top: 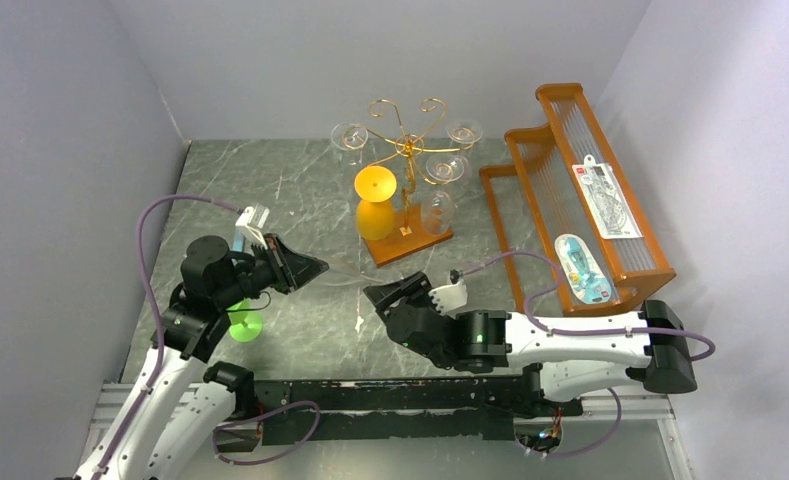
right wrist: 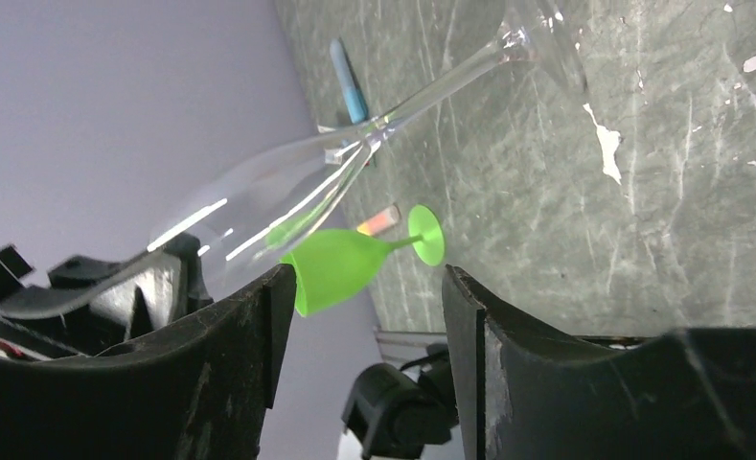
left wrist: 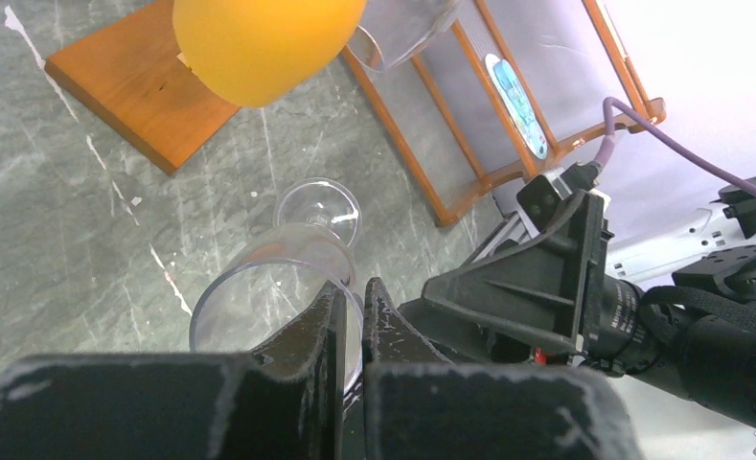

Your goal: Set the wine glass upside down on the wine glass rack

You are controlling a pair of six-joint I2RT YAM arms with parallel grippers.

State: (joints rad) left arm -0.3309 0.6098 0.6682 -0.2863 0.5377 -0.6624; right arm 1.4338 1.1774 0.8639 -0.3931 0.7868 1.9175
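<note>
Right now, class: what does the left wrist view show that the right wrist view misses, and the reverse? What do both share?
Only the left wrist view: the orange glass, the wooden base of the wine glass rack and the orange slatted shelf. Only the right wrist view: a green glass. Both: the clear wine glass, its rim pinched in the left claw, and the marble table.

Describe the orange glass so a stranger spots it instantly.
Start at the gold wire wine glass rack toward the back of the table. On its left side, foot up, is the orange wine glass; the other glasses there are clear.
</note>
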